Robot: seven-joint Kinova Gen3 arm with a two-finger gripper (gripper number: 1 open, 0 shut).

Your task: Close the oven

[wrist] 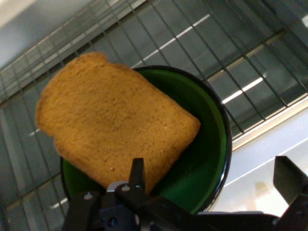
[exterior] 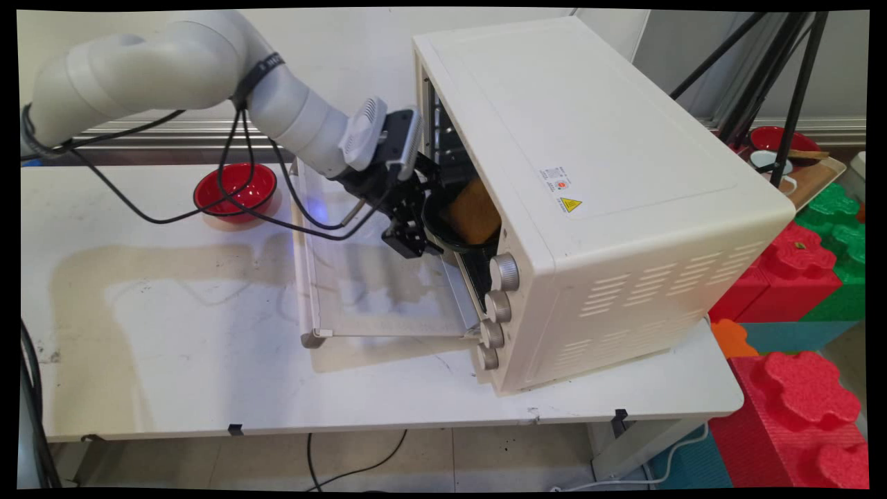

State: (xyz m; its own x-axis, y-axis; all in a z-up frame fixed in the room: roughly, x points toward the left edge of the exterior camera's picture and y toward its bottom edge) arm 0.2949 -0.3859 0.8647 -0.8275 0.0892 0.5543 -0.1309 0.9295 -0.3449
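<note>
A cream toaster oven (exterior: pixel 610 173) stands on the white table, its glass door (exterior: pixel 374 291) folded down flat toward the left. At the oven's mouth a dark green bowl (exterior: pixel 443 232) (wrist: pixel 207 144) rests on the wire rack (wrist: pixel 240 57). In the bowl lies a slice of browned toast (exterior: pixel 475 208) (wrist: pixel 110 125). My gripper (exterior: pixel 423 229) (wrist: pixel 211 175) is open and straddles the bowl's near rim. One finger stands inside over the toast's edge, the other outside above the door.
A red bowl (exterior: pixel 235 190) sits on the table behind the arm's cables, at the back left. Right of the table are red and green foam blocks (exterior: pixel 804 263), black tripod legs (exterior: pixel 790 90) and a wooden tray (exterior: pixel 818 177) with dishes.
</note>
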